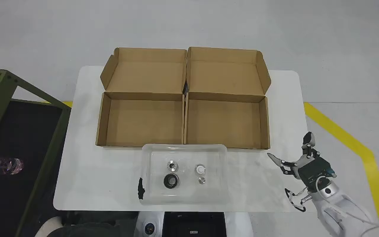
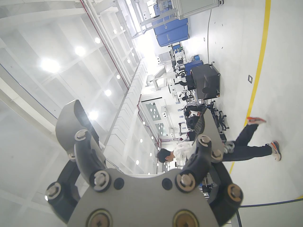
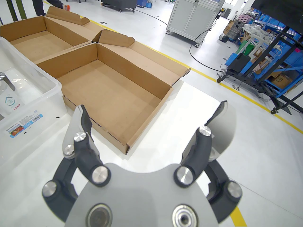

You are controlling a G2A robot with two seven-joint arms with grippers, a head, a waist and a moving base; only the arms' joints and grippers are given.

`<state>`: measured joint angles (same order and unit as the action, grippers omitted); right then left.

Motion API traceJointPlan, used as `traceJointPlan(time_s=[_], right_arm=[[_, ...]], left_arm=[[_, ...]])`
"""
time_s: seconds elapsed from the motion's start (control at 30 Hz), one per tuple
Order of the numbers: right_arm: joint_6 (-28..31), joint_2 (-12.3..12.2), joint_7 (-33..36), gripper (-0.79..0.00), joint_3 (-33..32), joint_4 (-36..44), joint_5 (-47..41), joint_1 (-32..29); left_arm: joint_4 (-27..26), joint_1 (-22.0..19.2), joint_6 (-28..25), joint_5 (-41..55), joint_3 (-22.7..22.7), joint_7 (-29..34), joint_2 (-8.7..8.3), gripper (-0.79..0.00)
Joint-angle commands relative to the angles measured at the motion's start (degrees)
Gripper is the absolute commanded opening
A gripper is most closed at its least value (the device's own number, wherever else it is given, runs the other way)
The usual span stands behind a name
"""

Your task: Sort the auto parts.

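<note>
Four small parts [image 1: 171, 180] are held in the clear bin [image 1: 183, 146], behind which two empty cardboard boxes [image 1: 142, 121] are set, so the right gripper [image 3: 152, 109], spread open and empty beside the bin, should be lowered squarely over one part; the left gripper [image 2: 139, 109] is likewise released.

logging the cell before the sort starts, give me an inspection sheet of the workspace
surface: white table, carrying the bin and both boxes
job's things: clear bin at the near edge with four small parts inside; left box and right box, open cardboard, side by side behind it, both empty
clutter: nothing seen
grippers: right gripper open, at the table's near right corner; left gripper open, pointing out into the room
cables: black cable on the floor by a grey cabinet
surroundings: yellow floor line; green frame left of the table
</note>
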<state>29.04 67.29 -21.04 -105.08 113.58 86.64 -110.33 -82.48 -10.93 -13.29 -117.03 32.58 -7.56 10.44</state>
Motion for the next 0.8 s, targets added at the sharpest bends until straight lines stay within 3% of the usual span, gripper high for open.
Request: traceJointPlan(time_s=[0.0, 0.77], right_arm=[[0.0, 0.0, 0.0, 0.0, 0.0, 0.0, 0.0, 0.0], [1.81, -0.1, 1.44, 0.0, 0.87, -0.57, -1.2, 1.11]], left_arm=[[0.0, 0.0, 0.0, 0.0, 0.0, 0.0, 0.0, 0.0], [0.0, 0.0, 0.0, 0.0, 0.0, 0.0, 0.0, 0.0]])
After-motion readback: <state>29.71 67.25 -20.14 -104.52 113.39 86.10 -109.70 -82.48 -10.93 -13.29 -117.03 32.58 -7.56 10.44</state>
